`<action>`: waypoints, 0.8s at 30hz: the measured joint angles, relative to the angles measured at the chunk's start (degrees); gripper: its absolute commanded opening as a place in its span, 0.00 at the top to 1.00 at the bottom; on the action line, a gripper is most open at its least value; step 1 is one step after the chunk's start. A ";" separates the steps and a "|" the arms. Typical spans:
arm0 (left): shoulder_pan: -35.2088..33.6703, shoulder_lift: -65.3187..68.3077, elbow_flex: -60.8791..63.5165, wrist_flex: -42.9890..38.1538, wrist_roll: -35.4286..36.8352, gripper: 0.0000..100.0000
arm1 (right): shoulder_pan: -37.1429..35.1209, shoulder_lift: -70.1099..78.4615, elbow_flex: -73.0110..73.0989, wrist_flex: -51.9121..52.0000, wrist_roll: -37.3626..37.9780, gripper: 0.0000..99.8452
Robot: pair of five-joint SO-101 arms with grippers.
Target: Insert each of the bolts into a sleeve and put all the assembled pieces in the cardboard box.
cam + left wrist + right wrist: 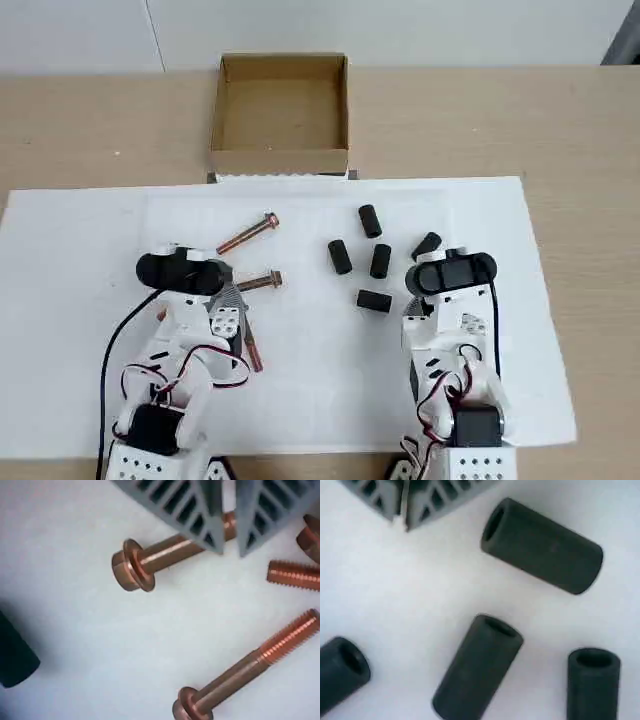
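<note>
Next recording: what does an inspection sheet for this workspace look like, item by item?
Surface: white sheet on a wooden table.
Job's things: cardboard box empty, at the sheet's far edge; several bolts loose on the sheet; five sleeves loose on it; none assembled.
Clutter: nothing seen.
Grippers: left gripper over a bolt; right gripper shut, empty, near a sleeve.
Cables: black cable beside the left arm; looped wires on both arms.
Surroundings: pale wall behind the table.
</note>
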 measured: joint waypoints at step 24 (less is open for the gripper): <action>-2.02 0.00 -11.25 4.66 -3.96 0.99 | 0.00 0.00 0.00 0.00 0.00 1.00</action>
